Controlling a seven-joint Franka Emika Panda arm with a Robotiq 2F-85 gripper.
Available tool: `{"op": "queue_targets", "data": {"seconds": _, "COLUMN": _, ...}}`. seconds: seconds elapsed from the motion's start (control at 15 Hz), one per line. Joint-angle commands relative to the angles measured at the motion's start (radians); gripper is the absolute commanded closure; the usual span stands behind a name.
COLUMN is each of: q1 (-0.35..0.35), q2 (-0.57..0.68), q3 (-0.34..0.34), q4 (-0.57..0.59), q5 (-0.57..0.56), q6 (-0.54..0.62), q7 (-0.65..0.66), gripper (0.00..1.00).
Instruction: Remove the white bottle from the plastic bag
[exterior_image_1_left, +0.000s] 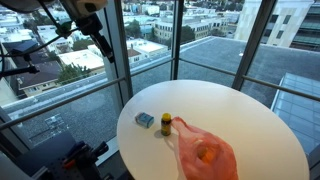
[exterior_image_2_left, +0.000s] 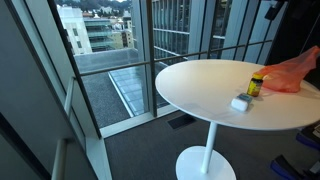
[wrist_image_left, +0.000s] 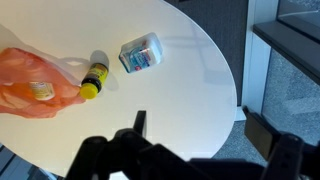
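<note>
An orange plastic bag (wrist_image_left: 28, 88) lies on the round white table (wrist_image_left: 190, 70), at the left of the wrist view. It shows in both exterior views (exterior_image_1_left: 208, 155) (exterior_image_2_left: 296, 70). A pale round shape (wrist_image_left: 41, 90) shows through the bag; I cannot tell if it is the white bottle. A dark bottle with a yellow label and cap (wrist_image_left: 93, 77) stands upright at the bag's mouth. My gripper (wrist_image_left: 200, 128) is open and empty, high above the table's edge and well away from the bag.
A small blue and white pack (wrist_image_left: 140, 53) lies on the table near the dark bottle, also in both exterior views (exterior_image_1_left: 145, 120) (exterior_image_2_left: 240, 102). Tall windows with dark frames (exterior_image_1_left: 120, 40) stand close behind the table. Grey carpet (wrist_image_left: 225, 150) lies below.
</note>
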Motion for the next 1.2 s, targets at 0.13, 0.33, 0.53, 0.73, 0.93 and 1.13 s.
{"op": "queue_targets", "data": {"seconds": 0.13, "q1": -0.086, "q2": 0.065, "q3": -0.091, "q4": 0.021, "q5": -0.035, "q6": 0.029, "q7": 0.014, "gripper": 0.00}}
{"op": "queue_targets", "data": {"seconds": 0.33, "q1": -0.123, "q2": 0.092, "q3": -0.150, "q4": 0.011, "q5": -0.043, "q6": 0.047, "q7": -0.009, "gripper": 0.00}}
{"op": "queue_targets", "data": {"seconds": 0.53, "q1": -0.152, "q2": 0.130, "q3": -0.209, "q4": 0.022, "q5": -0.056, "q6": 0.042, "q7": -0.054, "gripper": 0.00}}
{"op": "queue_targets", "data": {"seconds": 0.73, "q1": -0.175, "q2": 0.167, "q3": -0.264, "q4": 0.037, "q5": -0.083, "q6": 0.024, "q7": -0.107, "gripper": 0.00}}
{"op": "queue_targets", "data": {"seconds": 0.93, "q1": -0.169, "q2": 0.156, "q3": -0.277, "q4": 0.012, "q5": -0.069, "q6": 0.035, "q7": -0.098, "gripper": 0.00}}
{"op": "queue_targets", "data": {"seconds": 1.13, "q1": -0.171, "q2": 0.170, "q3": -0.293, "q4": 0.017, "q5": -0.068, "q6": 0.036, "q7": -0.110, "gripper": 0.00}}
